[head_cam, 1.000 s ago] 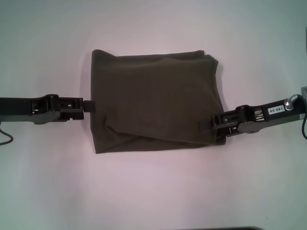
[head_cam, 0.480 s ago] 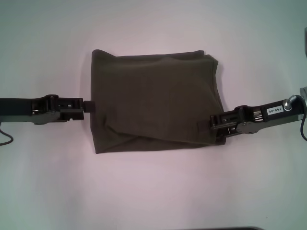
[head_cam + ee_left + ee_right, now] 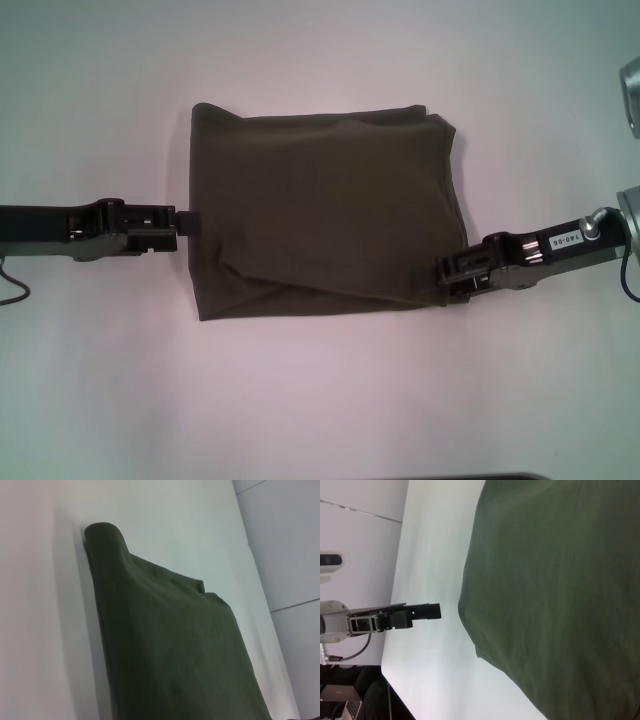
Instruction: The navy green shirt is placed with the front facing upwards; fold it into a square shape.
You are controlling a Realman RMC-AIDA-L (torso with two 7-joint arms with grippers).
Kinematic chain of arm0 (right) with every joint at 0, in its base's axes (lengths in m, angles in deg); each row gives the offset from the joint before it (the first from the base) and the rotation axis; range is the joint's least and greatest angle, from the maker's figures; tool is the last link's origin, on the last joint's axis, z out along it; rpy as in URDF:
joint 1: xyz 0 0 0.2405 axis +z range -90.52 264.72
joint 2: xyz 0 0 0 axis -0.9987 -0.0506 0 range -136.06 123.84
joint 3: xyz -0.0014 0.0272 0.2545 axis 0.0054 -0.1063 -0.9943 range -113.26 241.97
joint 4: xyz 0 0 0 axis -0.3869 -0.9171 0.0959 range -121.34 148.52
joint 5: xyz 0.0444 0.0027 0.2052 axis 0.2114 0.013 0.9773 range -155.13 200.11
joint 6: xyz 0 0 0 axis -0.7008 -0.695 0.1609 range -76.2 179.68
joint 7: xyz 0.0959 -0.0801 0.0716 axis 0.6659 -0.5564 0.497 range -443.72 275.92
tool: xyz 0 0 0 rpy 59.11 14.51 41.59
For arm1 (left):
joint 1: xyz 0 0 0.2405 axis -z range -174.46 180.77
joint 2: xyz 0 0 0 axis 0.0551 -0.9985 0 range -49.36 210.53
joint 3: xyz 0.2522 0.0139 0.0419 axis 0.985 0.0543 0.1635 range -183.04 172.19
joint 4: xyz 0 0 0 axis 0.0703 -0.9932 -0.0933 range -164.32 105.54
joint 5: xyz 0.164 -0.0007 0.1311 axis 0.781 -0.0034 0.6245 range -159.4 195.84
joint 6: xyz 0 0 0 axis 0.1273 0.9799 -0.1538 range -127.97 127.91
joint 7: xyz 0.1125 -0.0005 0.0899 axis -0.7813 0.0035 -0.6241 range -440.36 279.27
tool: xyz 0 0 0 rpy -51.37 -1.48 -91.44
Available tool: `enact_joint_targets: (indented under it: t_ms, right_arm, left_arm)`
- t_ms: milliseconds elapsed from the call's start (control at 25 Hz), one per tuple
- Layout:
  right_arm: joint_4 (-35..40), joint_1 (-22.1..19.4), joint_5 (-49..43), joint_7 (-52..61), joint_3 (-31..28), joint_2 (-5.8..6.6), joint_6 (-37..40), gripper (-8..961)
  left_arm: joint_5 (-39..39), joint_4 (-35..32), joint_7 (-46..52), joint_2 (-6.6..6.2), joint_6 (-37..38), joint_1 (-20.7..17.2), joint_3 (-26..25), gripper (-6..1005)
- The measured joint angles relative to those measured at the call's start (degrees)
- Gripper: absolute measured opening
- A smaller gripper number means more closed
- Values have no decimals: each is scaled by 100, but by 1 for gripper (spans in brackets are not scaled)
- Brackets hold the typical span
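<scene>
The dark olive-green cotton shirt (image 3: 325, 212), folded into a rough rectangle, is laid on the white table (image 3: 320, 400). The left gripper (image 3: 186, 222) hovers above its left edge, the right gripper (image 3: 447, 276) touches its right; jaw states cannot be told.

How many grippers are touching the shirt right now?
1, as far as I can tell: the left gripper hovers above the shirt's left edge, and the right gripper sits on its near right corner.
</scene>
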Motion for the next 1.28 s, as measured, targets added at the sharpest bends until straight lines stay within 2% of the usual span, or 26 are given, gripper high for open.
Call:
enact_joint_targets:
  t_ms: [520, 720, 840, 1000, 1280]
  right_arm:
    - [36, 12, -6, 14, 44, -8, -11, 425]
    - [53, 7, 4, 17, 10, 17, 145, 210]
    - [145, -23, 19, 40, -7, 43, 278, 13]
    - [388, -89, 22, 159, -24, 86, 443, 13]
    - [439, -135, 21, 251, -94, 290, 463, 13]
  left_arm:
    - [0, 0, 0, 7, -8, 9, 0, 640]
    - [0, 0, 0, 7, -9, 5, 0, 640]
    - [0, 1, 0, 0, -9, 3, 0, 640]
    - [0, -12, 3, -10, -8, -5, 0, 641]
    - [0, -17, 12, -8, -8, -9, 0, 641]
